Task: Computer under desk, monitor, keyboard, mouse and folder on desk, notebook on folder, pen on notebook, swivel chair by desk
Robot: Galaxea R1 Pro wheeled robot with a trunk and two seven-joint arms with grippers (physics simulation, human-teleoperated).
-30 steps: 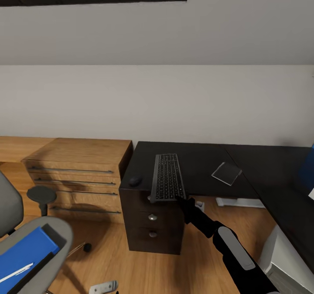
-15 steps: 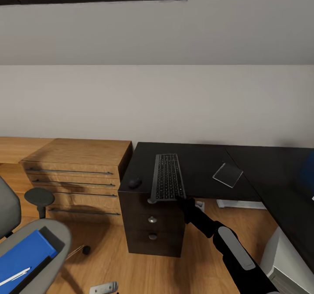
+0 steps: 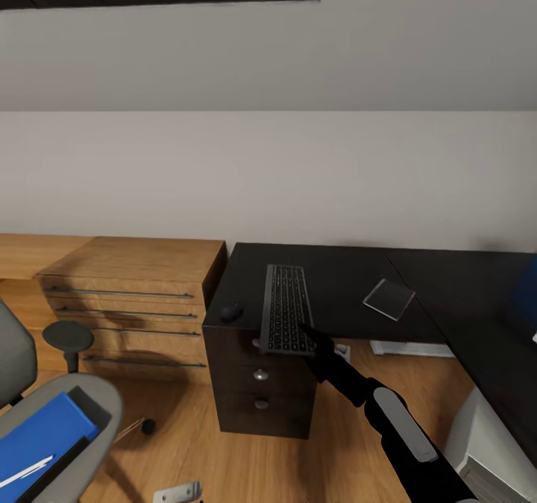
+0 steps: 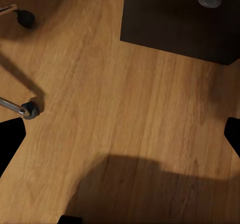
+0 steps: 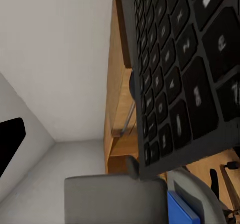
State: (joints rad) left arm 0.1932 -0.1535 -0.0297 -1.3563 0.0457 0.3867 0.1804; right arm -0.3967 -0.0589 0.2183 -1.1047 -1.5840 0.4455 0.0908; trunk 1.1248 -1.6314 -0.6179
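One change: keyboard's near end has come down, still overhanging the desk (image 3: 350, 286) edge, right gripper (image 3: 309, 336) apparently pinching it, though contact is murky. Left gripper (image 4: 120, 134) hangs spread over floor; mouse (image 3: 231, 311) sits just left.

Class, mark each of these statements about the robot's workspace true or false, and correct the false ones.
1. The keyboard hangs over the front edge of the desk. True.
2. The mouse lies on the floor. False: it sits on the desk, near the corner, beside the keyboard.
3. The folder lies on the swivel chair with the pen on it. True.
4. The notebook is stacked on the folder. False: it lies alone on the desk, apart from the keyboard.
5. The right gripper is at the keyboard's near end. True.
6. The left gripper holds the mouse. False: its fingers are spread over the bare wooden floor.
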